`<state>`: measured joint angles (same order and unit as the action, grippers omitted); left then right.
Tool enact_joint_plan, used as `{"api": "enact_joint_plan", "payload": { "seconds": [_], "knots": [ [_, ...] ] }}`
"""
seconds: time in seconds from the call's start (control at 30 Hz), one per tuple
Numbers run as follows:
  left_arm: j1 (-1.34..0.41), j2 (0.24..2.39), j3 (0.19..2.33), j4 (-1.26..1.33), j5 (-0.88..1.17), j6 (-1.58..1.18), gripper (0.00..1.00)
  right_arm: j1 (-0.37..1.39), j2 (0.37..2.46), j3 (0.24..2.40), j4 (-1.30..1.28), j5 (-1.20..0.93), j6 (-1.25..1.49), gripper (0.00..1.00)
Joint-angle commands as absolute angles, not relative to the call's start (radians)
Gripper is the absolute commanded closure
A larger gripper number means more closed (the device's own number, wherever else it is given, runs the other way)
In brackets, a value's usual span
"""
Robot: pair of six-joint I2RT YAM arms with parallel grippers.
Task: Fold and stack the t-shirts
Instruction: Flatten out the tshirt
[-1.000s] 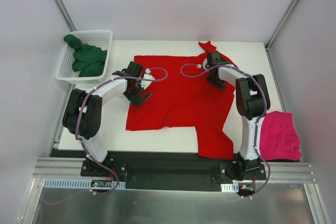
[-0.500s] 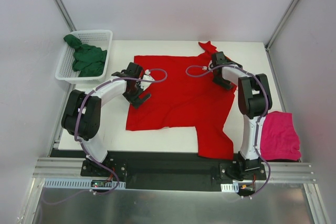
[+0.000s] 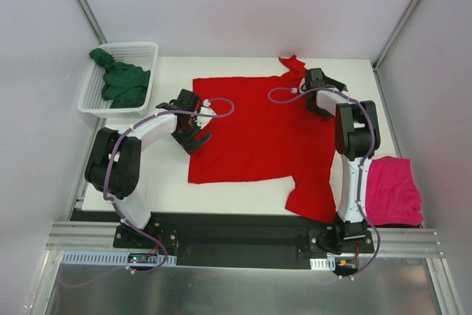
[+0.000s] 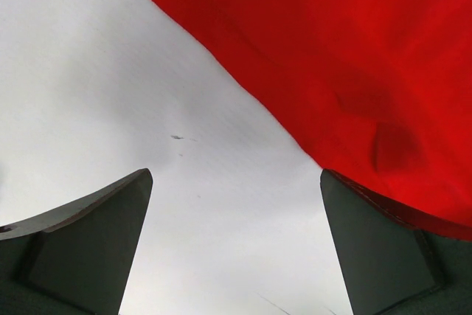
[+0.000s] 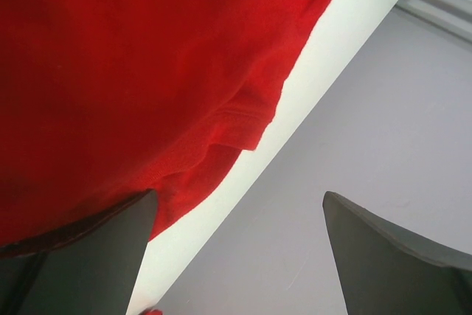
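Now the red t-shirt [image 3: 258, 134] lay spread across the middle of the table [image 3: 147, 182], and you could see that it had slid a little toward the right side over the last second. Its left edge sat farther from the table's left border than before, and the flap hanging toward the near edge had moved right with it.

Your right gripper [image 3: 324, 90] had travelled toward the far right corner, over the shirt's bunched sleeve. In the right wrist view its jaws stood wide apart and held nothing.

Your left gripper [image 3: 198, 136] had kept its place at the shirt's left edge. It too was fully spread and empty. In the left wrist view one finger was over bare table and the other over red cloth, though whether it touched the cloth could not be told.

The magenta-pink t-shirt [image 3: 394, 189] lay folded at the near right, and the dark green t-shirt [image 3: 122, 82] was heaped in the white basket [image 3: 144, 48]. By my reading, the red shirt was flatter but not yet folded, so no fold had begun.
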<state>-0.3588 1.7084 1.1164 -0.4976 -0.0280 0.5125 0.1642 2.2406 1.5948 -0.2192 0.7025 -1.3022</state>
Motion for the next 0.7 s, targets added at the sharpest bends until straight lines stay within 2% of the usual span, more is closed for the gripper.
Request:
{"api": "enact_joint_plan", "payload": {
  "seconds": [0.0, 0.23, 0.5, 0.67],
  "knots": [
    [-0.357, 1.652, 1.101, -0.512, -0.026, 0.496, 0.01, 0.150, 2.292, 1.661, -0.163, 0.666, -1.335, 0.00],
    [-0.357, 1.649, 1.104, -0.518, -0.034, 0.492, 0.01, 0.152, 2.301, 1.706, -0.195, 0.678, -1.327, 0.00],
    [-0.357, 1.648, 1.158, -0.517, -0.090, 0.492, 0.01, 0.156, 2.036, 1.646, -0.271, 0.657, -1.197, 0.00],
    [-0.354, 1.666, 1.288, -0.511, -0.106, 0.558, 0.00, 0.160, 1.898, 1.706, -0.644, 0.508, -1.014, 0.00]
  ]
}}
